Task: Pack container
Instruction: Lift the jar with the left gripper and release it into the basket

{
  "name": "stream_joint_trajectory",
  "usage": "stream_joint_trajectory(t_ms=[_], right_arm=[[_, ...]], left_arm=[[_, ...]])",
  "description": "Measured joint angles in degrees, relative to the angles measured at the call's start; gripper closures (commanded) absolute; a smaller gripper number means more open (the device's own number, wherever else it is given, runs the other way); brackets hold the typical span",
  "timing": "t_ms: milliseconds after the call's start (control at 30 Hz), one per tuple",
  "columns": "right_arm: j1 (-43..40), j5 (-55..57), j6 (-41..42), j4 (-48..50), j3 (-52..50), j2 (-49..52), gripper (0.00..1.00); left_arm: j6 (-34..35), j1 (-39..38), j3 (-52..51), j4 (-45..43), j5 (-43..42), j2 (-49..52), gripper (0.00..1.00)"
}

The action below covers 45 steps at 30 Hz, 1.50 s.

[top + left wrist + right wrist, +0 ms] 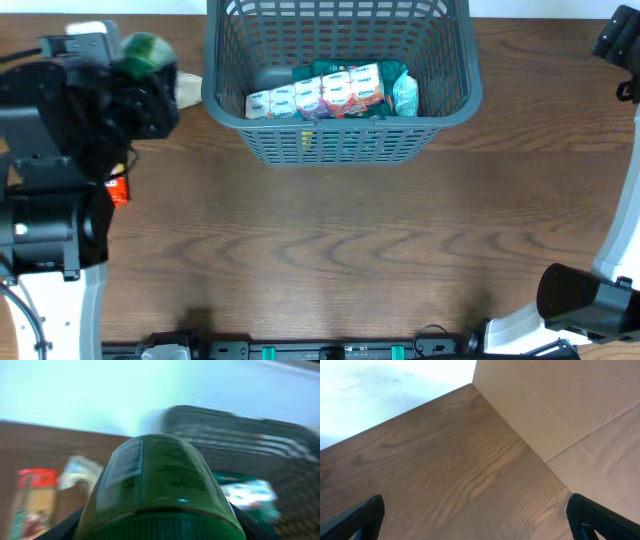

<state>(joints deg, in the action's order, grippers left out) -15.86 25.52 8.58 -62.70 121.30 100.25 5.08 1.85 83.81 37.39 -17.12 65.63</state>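
Fingers (54,532) of the left gripper (159,530) clasp a green bottle (160,475) just left of the container (340,145), which holds wrapped packets (320,95). The right gripper (480,527), well apart from the container, gapes wide and empty.

The grey-blue basket (340,145) is matt plastic with slotted lattice walls. Inside it lie glossy film-wrapped packs (320,95). Under the basket, the table (330,240) shows brown wood grain, smooth and matt. Left of the basket, the green bottle (160,480) looks smooth and glossy.
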Motion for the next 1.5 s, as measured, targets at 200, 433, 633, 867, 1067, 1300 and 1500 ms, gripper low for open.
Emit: stream_joint_trajectory(t_ms=[200, 433, 633, 867, 1067, 1300, 1500], right_arm=[[0.0, 0.0, 0.0, 0.0, 0.0, 0.0, 0.01], [0.0, 0.0, 0.0, 0.0, 0.0, 0.0, 0.01], [0.0, 0.0, 0.0, 0.0, 0.0, 0.0, 0.01], [0.0, 0.0, 0.0, 0.0, 0.0, 0.0, 0.01], [0.0, 0.0, 0.0, 0.0, 0.0, 0.0, 0.01], [0.0, 0.0, 0.0, 0.0, 0.0, 0.0, 0.01], [0.0, 0.0, 0.0, 0.0, 0.0, 0.0, 0.01]], left_arm=[[0.0, -7.8, 0.0, -2.1, -2.7, 4.9, 0.94], [0.8, -15.5, 4.6, -3.3, -3.6, 16.7, 0.94], [0.9, -19.3, 17.2, 0.4, -3.5, 27.9, 0.94], [0.9, -20.3, 28.9, 11.4, 0.5, 38.1, 0.94], [0.9, -20.3, 29.6, 15.1, 3.4, 43.0, 0.95], [0.9, -20.3, 29.6, 16.9, 4.0, 46.7, 0.94], [0.9, -20.3, 29.6, 18.1, 4.0, 50.0, 0.94]])
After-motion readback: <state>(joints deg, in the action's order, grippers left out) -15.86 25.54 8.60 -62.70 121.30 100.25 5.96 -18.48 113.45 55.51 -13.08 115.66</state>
